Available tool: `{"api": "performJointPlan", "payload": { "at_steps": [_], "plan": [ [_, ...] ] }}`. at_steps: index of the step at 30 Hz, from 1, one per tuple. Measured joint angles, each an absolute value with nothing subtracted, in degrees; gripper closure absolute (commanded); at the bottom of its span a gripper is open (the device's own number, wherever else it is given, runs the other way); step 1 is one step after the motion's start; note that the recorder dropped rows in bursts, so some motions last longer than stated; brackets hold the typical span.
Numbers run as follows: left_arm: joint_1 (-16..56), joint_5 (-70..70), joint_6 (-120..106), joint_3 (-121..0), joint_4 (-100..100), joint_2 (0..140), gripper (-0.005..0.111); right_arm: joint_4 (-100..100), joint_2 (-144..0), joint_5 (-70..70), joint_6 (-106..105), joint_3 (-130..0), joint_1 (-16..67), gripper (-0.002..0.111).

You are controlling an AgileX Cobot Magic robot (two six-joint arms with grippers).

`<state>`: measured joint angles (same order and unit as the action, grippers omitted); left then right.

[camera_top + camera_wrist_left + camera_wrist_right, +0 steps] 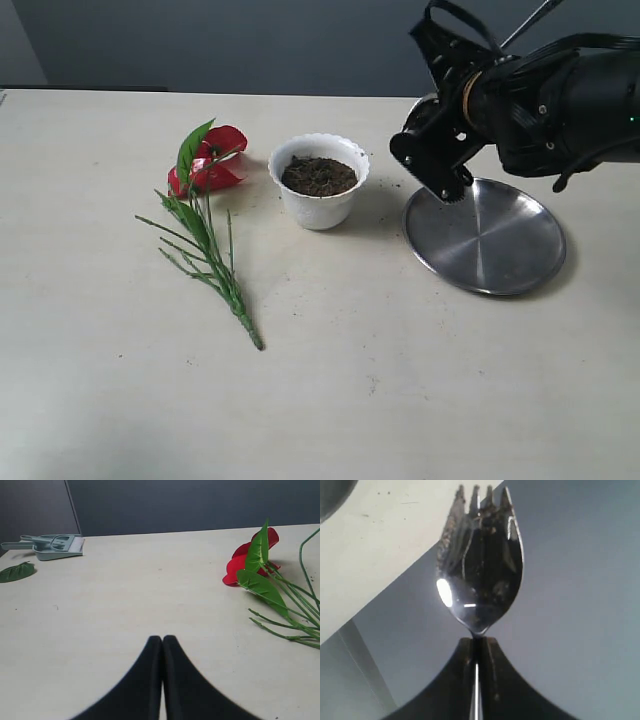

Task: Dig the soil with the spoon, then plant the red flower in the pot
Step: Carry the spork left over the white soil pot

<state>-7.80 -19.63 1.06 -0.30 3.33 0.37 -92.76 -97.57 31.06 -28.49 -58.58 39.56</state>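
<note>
The white scalloped pot (pixel 320 208) stands mid-table, holding dark soil (pixel 318 176). Left of it lies the red flower (pixel 212 158), its green stems trailing toward the front; its petal and leaves also show in the left wrist view (pixel 241 566). My right gripper (pixel 479 640) is shut on the spoon (pixel 481 565), whose pronged head carries soil crumbs and points at the wall. In the exterior view that gripper (pixel 503 50) is raised above the plate, with the spoon's head angled downward. My left gripper (pixel 162 639) is shut on nothing, low over bare table beside the flower.
A round steel plate (pixel 486 238) lies right of the pot, under the right arm. A green dustpan with a brush (pixel 57 546) and a loose green leaf (pixel 16 572) sit far off at the table's edge. A few soil crumbs lie between the pot and the plate.
</note>
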Motion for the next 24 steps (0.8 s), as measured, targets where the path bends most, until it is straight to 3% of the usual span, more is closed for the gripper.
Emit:
{"api": "performJointPlan", "payload": {
  "at_steps": [10, 24],
  "plan": [
    [-7.8, -19.6, 1.1, -0.3, 3.3, 0.4, 0.106, -99.0, -98.5, 25.0, -31.6, -59.4, 39.6, 0.109],
    [-7.8, -19.6, 1.1, -0.3, 3.3, 0.4, 0.106, -99.3, -98.5, 20.7, -53.2, -61.6, 39.6, 0.109]
  ]
}}
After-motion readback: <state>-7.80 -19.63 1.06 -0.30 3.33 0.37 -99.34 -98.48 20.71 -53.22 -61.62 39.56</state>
